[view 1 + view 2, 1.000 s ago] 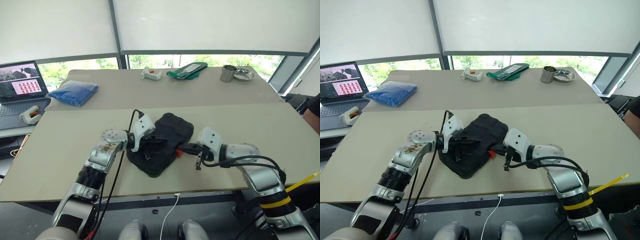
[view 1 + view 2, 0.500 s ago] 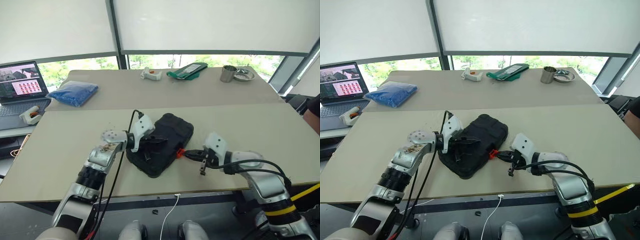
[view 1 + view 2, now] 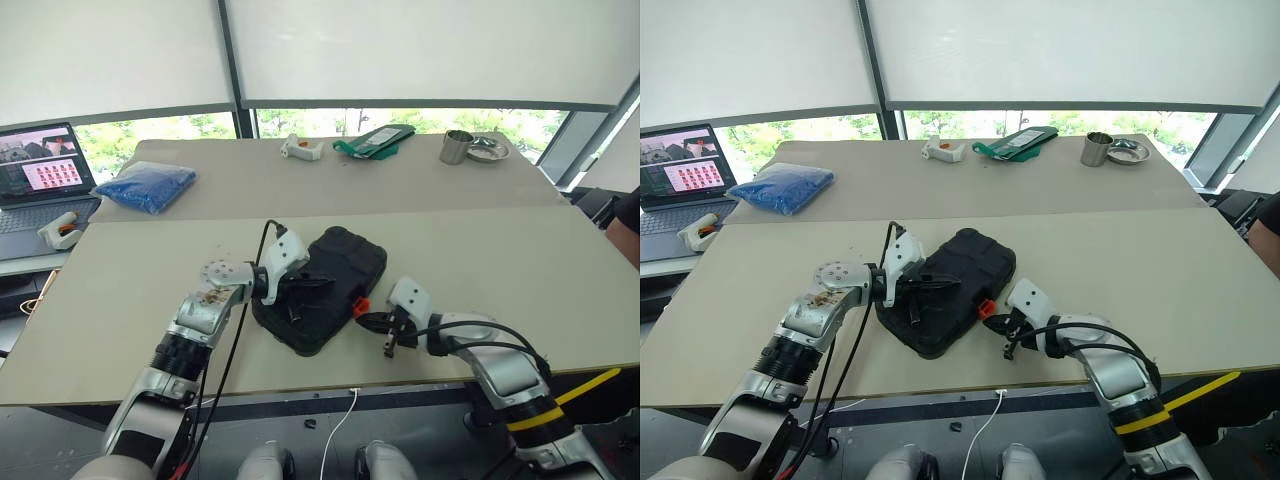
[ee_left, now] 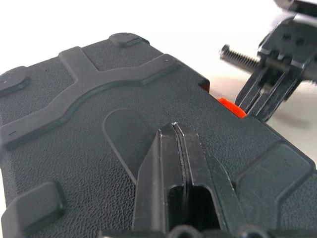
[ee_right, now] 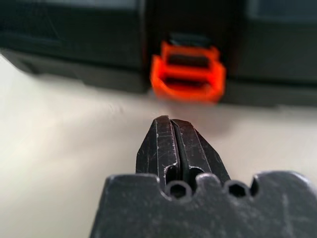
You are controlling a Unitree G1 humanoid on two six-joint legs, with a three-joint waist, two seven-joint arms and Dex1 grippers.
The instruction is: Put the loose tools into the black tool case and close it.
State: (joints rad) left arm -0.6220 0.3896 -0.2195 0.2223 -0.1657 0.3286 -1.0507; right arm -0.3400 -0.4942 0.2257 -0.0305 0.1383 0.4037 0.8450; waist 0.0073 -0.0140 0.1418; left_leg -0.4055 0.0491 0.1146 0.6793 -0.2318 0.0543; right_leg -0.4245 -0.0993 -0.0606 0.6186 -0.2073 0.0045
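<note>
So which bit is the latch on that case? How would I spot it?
Start at the near beige table, where the black tool case lies closed between the two arms. On the case's edge facing the right tool sits a small orange latch, the only bright spot on the all-black case.

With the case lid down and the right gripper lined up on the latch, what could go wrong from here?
The right gripper is shut and a little short of the orange latch, which hangs unfastened; a narrow tip might slide off it. The left gripper, shut, rests on the black case; if that slips, a push could skate the case along the table.
</note>
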